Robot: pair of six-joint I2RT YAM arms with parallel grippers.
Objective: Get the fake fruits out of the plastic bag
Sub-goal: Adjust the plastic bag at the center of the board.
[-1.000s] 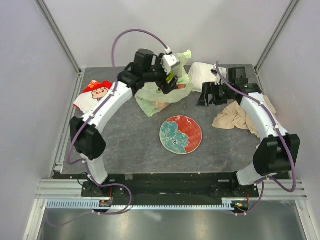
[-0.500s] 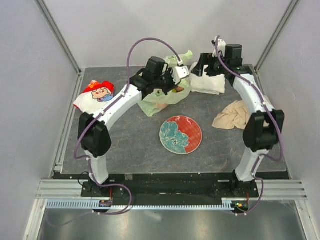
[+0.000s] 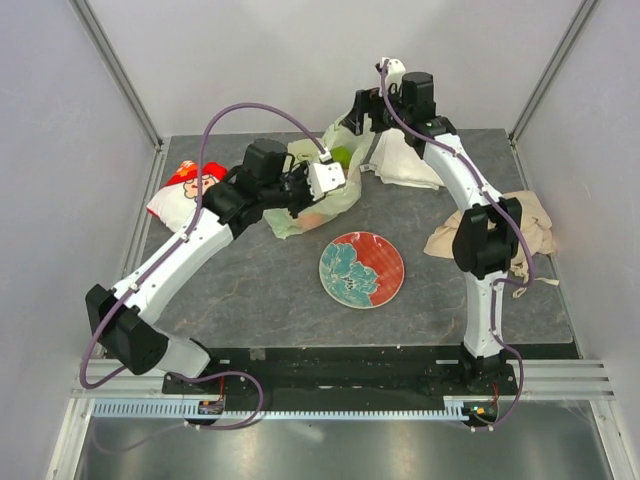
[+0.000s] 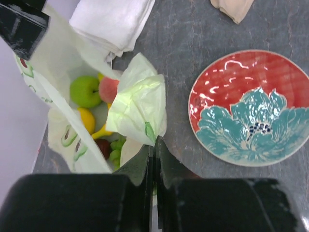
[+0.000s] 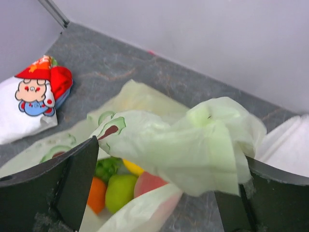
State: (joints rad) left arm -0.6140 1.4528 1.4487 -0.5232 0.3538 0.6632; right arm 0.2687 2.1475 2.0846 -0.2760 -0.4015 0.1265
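Note:
The pale-green plastic bag [image 3: 300, 205] lies behind the plate with its mouth pulled open. My left gripper [image 4: 155, 143] is shut on a fold of the bag's near rim [image 4: 140, 108]. Inside the bag the fake fruits show: a green apple [image 4: 86, 91], a pink peach [image 4: 109, 88], a yellow banana [image 4: 103, 131], a dark plum [image 4: 102, 146] and grapes [image 4: 115, 151]. My right gripper [image 5: 171, 154] stands open, its fingers either side of the bag's far handle fold [image 5: 193, 140]. Below it sit an orange [image 5: 96, 195] and the apple [image 5: 120, 191].
The red-and-teal flowered plate [image 3: 362, 269] lies just in front of the bag. A folded white towel [image 3: 405, 165] is behind the bag on the right, a beige cloth [image 3: 495, 232] at the right edge, a red-and-white cloth at the left.
My left gripper has shut on the bag's rim and drawn back to the left. The right arm swung left from the towel to the bag's far handle. The bag's mouth now gapes.

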